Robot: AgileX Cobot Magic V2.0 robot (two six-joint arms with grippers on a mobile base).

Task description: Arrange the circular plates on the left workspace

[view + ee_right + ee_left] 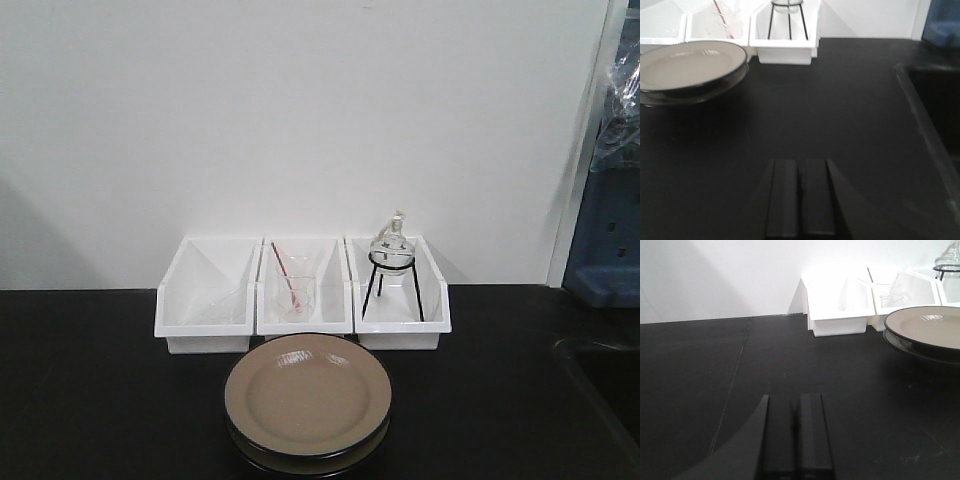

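Two matching round beige plates with dark rims sit stacked (pixel 308 395) on the black countertop (pixel 90 390), just in front of the middle white bin. The stack also shows at the right edge of the left wrist view (pixel 927 329) and at the upper left of the right wrist view (pixel 690 67). My left gripper (pixel 794 402) is shut and empty, low over bare countertop left of the stack. My right gripper (pixel 800 167) is shut and empty, low over the countertop right of the stack. Neither gripper shows in the front view.
Three white bins stand against the wall: the left one (pixel 205 295) looks empty, the middle one (pixel 303 290) holds a glass beaker with a red rod, the right one (pixel 398 290) holds a flask on a black tripod. A recessed sink (pixel 935 95) lies at the right.
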